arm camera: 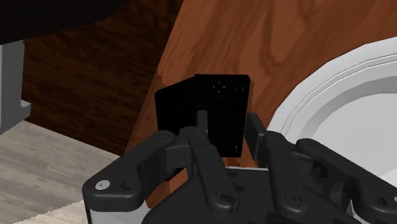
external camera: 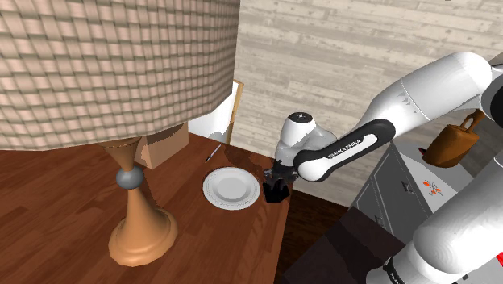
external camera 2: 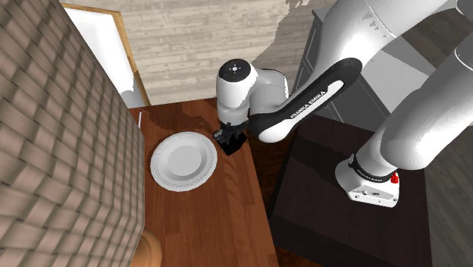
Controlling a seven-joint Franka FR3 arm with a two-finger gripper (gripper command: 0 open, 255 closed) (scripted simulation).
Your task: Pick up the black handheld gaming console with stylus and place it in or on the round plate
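Observation:
The black handheld console (arm camera: 219, 102) stands opened like a clamshell at the wooden table's edge, just beside the round white plate (arm camera: 318, 95). My black gripper (arm camera: 227, 124) comes down over it, and its fingers are open, not yet clasping the console. In the shoulder view the gripper (external camera: 276, 179) sits on the console (external camera: 278, 194), right of the plate (external camera: 211, 194). From the second exterior view, the console (external camera 2: 230, 146) shows under the gripper (external camera 2: 227, 136), at the plate's (external camera 2: 159, 163) right rim. I cannot make out a stylus.
A tall lamp with a woven shade (external camera: 113, 64) and a tan base (external camera: 141, 234) stands on the table's near part. A cardboard box (external camera: 165, 147) and a thin stick (external camera: 213, 152) lie behind the plate. The table edge (external camera: 282, 226) drops to a dark floor; a grey cabinet (external camera: 387, 190) stands beyond.

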